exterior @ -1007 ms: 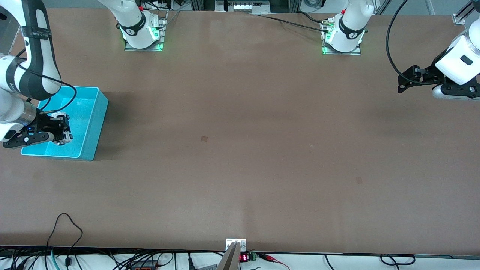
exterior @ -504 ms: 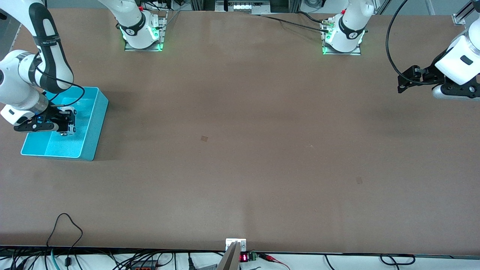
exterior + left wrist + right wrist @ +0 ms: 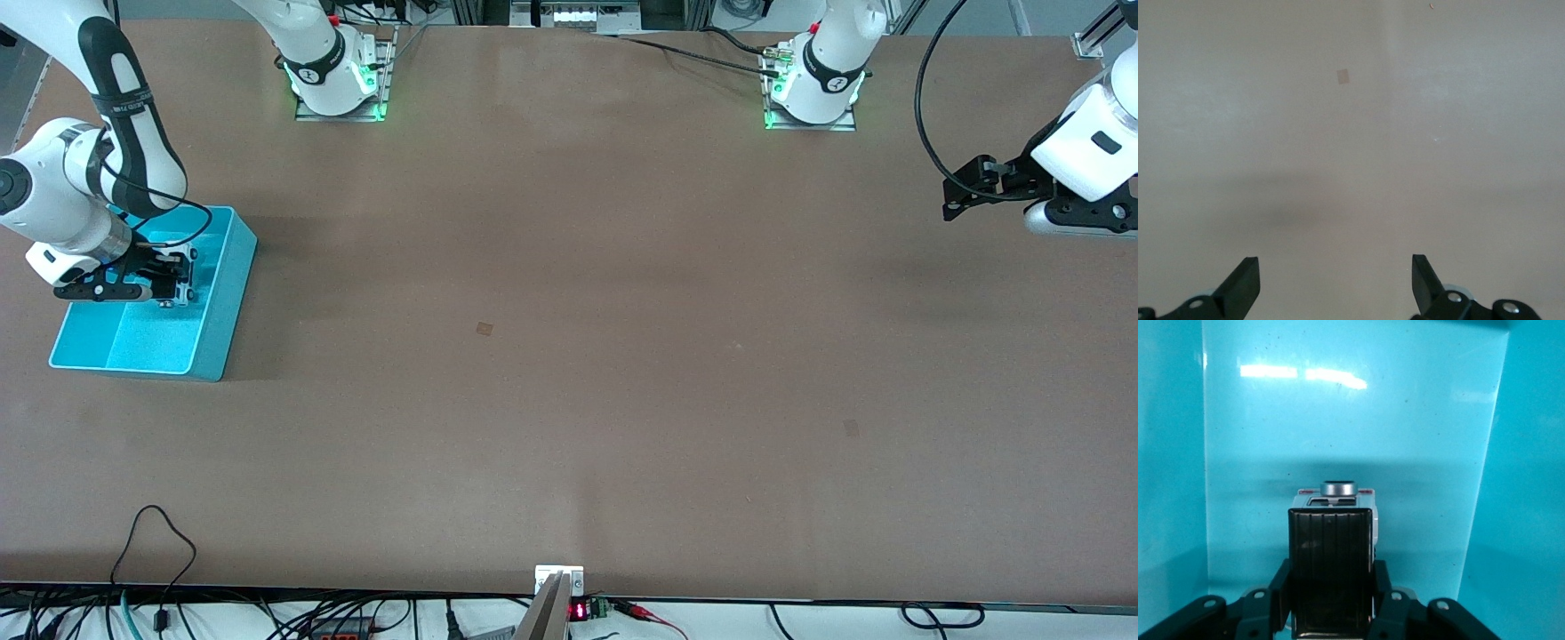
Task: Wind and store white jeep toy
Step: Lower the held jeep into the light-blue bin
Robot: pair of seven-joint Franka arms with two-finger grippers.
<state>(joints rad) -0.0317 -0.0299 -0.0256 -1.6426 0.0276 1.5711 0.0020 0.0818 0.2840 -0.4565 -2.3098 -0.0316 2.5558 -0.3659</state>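
My right gripper [image 3: 178,283] is over the turquoise bin [image 3: 227,293] at the right arm's end of the table. It is shut on the white jeep toy [image 3: 1332,553]. In the right wrist view the toy's black ribbed roof sits between my fingers [image 3: 1388,587], with its white body and a grey round knob above the bin's floor [image 3: 1338,420]. In the front view the toy shows only as a small white bit at the fingertips. My left gripper [image 3: 956,197] is open and empty, held over the bare table at the left arm's end; its fingertips [image 3: 1245,280] show wide apart.
The bin's walls [image 3: 1171,453] rise close on both sides of the toy. Small tan marks [image 3: 484,328] lie on the brown table. Cables [image 3: 160,533] hang at the table's front edge.
My right gripper has moved with the toy over the bin toward the robots' bases and slightly toward the table's middle. The left arm has not moved.
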